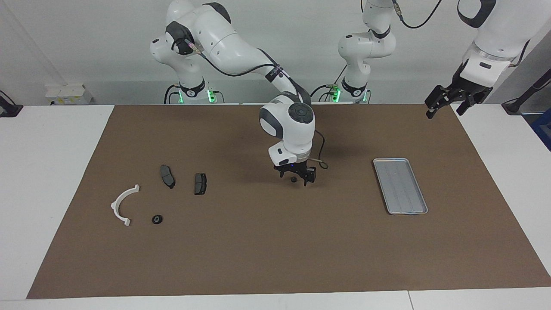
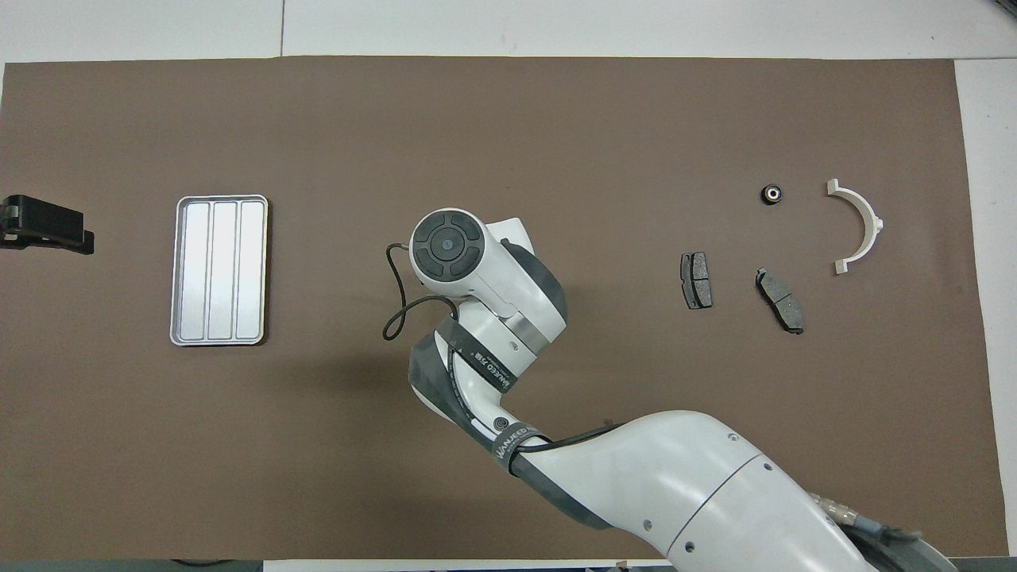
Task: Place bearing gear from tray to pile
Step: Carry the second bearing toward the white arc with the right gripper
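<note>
Lying on the brown mat beside the white curved half-ring bracket (image 1: 123, 205), the small black round bearing gear (image 1: 157, 219) rests in the pile, with two dark grey brake pads (image 1: 167, 176) nearer the robots. Well apart, toward the left arm's end of the bench (image 1: 51, 181), sits the flat silver-grey ridged metal tray (image 1: 400, 185). Over the mat's middle, between pile and tray, hangs the right gripper (image 1: 296, 177), fingers parted, a small dark thing between them that I cannot identify. The left gripper (image 1: 445, 107) is moving, raised, fingers spread, holding nothing.
</note>
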You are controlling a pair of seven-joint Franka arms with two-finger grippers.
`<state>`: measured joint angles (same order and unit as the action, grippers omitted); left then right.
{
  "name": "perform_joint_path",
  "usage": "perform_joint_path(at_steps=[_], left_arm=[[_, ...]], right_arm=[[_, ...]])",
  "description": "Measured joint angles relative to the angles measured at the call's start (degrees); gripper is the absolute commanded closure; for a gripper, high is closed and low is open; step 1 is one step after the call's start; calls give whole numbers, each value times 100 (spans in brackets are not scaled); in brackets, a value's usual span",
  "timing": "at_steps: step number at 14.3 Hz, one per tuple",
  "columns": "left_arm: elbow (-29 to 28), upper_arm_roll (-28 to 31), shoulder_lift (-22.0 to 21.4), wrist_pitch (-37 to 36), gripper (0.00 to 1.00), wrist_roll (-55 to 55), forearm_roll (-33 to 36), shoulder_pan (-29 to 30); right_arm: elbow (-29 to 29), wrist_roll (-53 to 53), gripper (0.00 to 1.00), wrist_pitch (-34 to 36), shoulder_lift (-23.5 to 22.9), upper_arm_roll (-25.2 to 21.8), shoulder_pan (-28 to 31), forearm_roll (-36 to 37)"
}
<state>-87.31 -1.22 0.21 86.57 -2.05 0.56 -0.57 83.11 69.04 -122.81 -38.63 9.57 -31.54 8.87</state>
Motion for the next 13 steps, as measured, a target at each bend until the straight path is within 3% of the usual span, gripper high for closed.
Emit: perform_joint_path(at_steps=[3, 5, 6, 8, 13], left_arm=[[-3, -19, 0, -34, 0, 0, 0, -180], [-3, -10, 0, -35, 0, 0, 0, -365], [-3, -10, 0, -35, 0, -6, 0, -446], [-3, -1, 0, -35, 0, -6, 0, -494], [-4, 78, 0, -69, 0, -5, 0, -489]], right_arm=[[175, 0, 16, -151, -25, -6, -1, 0], [192, 0, 32, -160, -22, -8, 0, 0], [191, 0, 45, -160, -14, -8, 1, 0], [184, 0, 99, -153, 0, -7, 1, 0], [188, 0, 100, -83, 54, -11, 6, 0]])
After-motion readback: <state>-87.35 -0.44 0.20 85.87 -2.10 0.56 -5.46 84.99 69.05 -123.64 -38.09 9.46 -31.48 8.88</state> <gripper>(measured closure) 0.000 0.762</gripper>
